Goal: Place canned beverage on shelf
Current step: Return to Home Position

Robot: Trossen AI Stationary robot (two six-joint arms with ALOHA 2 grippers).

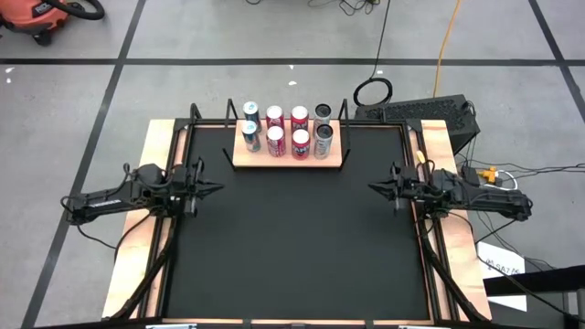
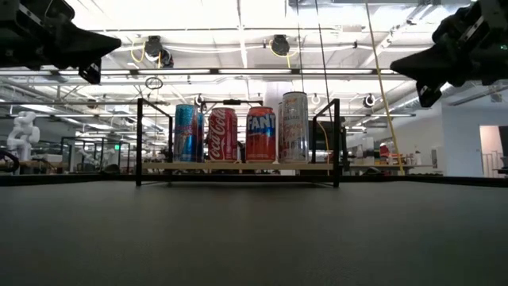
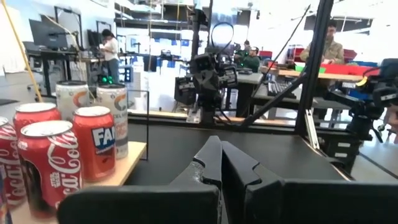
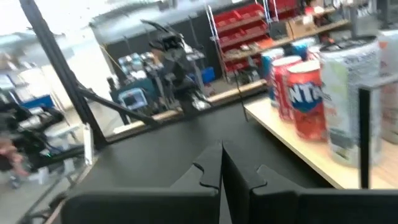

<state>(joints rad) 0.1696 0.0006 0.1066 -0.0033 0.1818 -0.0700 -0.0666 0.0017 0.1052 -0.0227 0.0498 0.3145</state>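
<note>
You have the bench [image 1: 292,265] with the shelf [image 1: 291,164] at its far middle edge; eight cans [image 1: 300,142] stand on the board in two rows of four, so the stocking looks finished, and I judge the step in hand to be parking the arms; the left claw [image 1: 215,187] sits by the bench's left edge and the right claw [image 1: 373,187] by its right, both well apart from the shelf, each pinched shut on nothing; next you need only settle both arms clear of the corner rods [image 2: 139,143]. The high and wrist views show the back row; the low view hides it behind the front four, yet shows both arms raised off the bench; the wrist views show the fingers [image 3: 214,163] meeting.
</note>
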